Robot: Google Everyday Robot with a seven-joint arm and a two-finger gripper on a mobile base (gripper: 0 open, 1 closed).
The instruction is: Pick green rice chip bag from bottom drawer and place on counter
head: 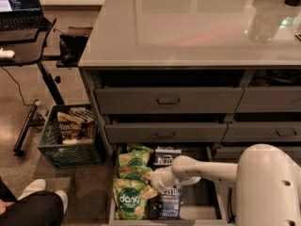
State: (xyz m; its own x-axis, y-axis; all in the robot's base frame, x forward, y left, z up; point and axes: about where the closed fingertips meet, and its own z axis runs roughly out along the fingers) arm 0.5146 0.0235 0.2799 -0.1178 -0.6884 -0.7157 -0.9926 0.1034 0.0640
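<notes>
Gripper (149, 182) of mine is down inside the open bottom drawer (207, 211), at the right edge of the green packets and just left of the dark-blue Kettle bags (168, 199). It is partly open, but whether anything is between its fingers I cannot tell, since its tip is lost among the crinkled packets. My white arm (207, 171) reaches in from the right. 4 green packets lie in a column along the drawer's left side. The nearest of them, the green rice chip bag (127, 199) with white "dang" lettering, lies flat just beside my tip. The counter (188, 27) above is glossy pale grey, with 2 shallower drawers (167, 100) beneath it. A crate (70, 145) of snacks stands on the floor to the left.
</notes>
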